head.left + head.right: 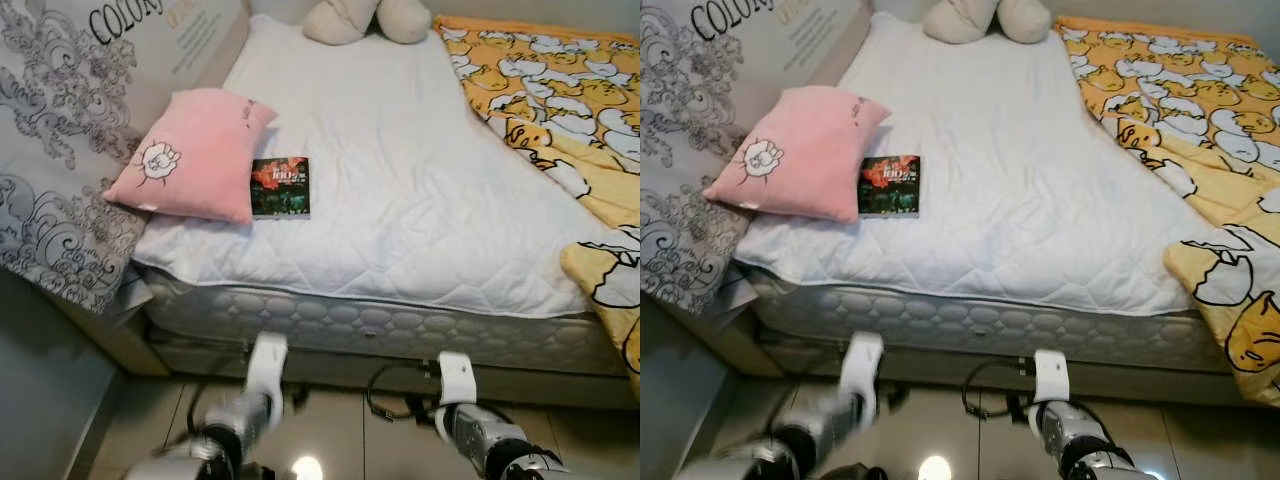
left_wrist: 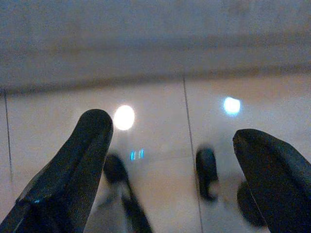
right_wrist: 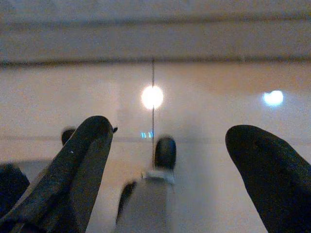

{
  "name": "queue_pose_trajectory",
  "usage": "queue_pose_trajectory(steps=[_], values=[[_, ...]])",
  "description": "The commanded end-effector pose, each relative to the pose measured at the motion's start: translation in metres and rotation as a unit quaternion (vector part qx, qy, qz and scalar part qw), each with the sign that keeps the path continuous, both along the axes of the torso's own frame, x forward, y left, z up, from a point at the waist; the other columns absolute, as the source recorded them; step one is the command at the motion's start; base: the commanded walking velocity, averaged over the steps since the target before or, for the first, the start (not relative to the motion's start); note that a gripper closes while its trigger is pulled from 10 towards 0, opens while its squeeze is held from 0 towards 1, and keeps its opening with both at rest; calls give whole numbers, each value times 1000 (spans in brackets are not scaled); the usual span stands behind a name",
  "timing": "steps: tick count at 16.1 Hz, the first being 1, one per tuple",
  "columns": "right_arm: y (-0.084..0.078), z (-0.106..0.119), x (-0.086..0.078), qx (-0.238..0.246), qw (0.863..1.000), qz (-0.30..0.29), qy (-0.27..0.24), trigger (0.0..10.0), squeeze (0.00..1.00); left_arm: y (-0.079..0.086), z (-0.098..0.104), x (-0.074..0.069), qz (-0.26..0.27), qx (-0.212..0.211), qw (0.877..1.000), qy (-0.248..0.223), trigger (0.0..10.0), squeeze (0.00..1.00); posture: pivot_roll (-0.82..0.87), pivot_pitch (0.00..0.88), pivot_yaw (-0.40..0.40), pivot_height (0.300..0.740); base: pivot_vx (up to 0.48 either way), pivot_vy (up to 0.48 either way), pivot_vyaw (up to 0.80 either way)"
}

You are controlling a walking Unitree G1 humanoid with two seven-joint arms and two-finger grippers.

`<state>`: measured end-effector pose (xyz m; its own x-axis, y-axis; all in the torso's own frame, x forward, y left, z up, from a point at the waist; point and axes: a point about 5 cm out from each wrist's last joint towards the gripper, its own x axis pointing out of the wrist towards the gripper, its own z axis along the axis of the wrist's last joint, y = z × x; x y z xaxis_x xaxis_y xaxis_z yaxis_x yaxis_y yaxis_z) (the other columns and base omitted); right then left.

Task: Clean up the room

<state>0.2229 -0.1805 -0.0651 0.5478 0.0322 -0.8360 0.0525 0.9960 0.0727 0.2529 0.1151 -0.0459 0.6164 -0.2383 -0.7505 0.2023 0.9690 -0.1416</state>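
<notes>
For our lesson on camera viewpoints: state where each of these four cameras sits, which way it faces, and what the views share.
Left eye view: head, forward and down at the bed, pink pillow and book; both arms low.
Right eye view: head, same scene.
Left wrist view: left wrist, along spread fingers at glossy floor.
Right wrist view: right wrist, spread fingers, same floor.
Shared: eyes share the bed; wrists share the tiles.

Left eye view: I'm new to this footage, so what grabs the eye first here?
A pink pillow lies at the left edge of the white mattress, with a dark book flat beside it. A yellow cartoon-print blanket covers the bed's right side.
</notes>
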Motion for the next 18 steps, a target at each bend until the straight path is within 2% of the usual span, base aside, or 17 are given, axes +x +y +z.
queue_pose_trajectory(steps=[1, 3, 4, 6, 7, 8, 9, 11, 12, 13, 14, 16, 17, 18], values=[[-7, 13, 18, -16, 998, 11, -56, 10000, 0, 2, 23, 27, 10, -19, 997, -69, 10000, 0, -92, 0, 10, 740, 0, 0, 0], [-17, 40, 47, -23, 986, -18, -162, 10000, 0, 9, 54, 57, 37, -35, 986, -156, 10000, 0, -94, 0, 20, 740, 0, 0, 0], [-19, 47, 52, -27, 982, -22, -185, 10000, 0, 10, 60, 62, 42, -39, 983, -174, 10000, 0, -94, 0, 20, 740, 0, 0, 0], [-20, 97, 81, -45, 939, -17, -342, 10000, 0, 18, 100, 81, 56, -45, 952, -297, 10000, 0, -97, 0, 25, 740, 0, 0, 0], [-19, 113, 84, -45, 922, -19, -384, 10000, 0, 19, 114, 84, 47, -42, 939, -339, 10000, 0, -95, 0, 23, 740, 0, 0, 0], [-18, 146, 81, -57, 883, -17, -466, 10000, 0, 18, 148, 85, 41, -37, 908, -416, 10000, 0, -80, 0, 11, 740, 0, 0, 0], [-18, 157, 76, -59, 868, -17, -493, 10000, 0, 21, 158, 84, 52, -29, 898, -435, 10000, 0, -77, 0, 8, 740, 0, 0, 0], [-24, 174, 57, -106, 843, -46, -525, 10000, 0, 36, 167, 71, 78, -6, 886, -458, 10000, 0, -69, 0, 2, 740, 0, 0, 0], [-21, 180, 46, -90, 837, -47, -538, 10000, 0, 42, 170, 60, 88, 4, 879, -469, 10000, 0, -73, 0, -1, 740, 0, 0, 0], [-22, 180, 35, -92, 836, -48, -539, 10000, 0, 44, 172, 50, 89, 13, 874, -478, 10000, 0, -70, 0, -2, 740, 0, 0, 0], [-23, 177, 30, -91, 840, -52, -532, 10000, 0, 44, 174, 46, 91, 11, 873, -479, 10000, 0, -68, 0, -3, 740, 0, 0, 0], [-23, 170, 27, -90, 854, -61, -508, 10000, 0, 39, 174, 43, 87, -9, 880, -467, 10000, 0, -66, 0, -3, 740, 0, 0, 0], [-23, 171, 35, -98, 862, -64, -492, 10000, 0, 38, 172, 46, 91, -14, 886, -455, 10000, 878, -73, 0, 2, 740, 0, -420, 0], [-23, 171, 36, -105, 864, -62, -488, 10000, 0, 37, 171, 46, 91, -14, 888, -450, 10000, 878, -78, 0, 5, 740, 0, -420, 0]])
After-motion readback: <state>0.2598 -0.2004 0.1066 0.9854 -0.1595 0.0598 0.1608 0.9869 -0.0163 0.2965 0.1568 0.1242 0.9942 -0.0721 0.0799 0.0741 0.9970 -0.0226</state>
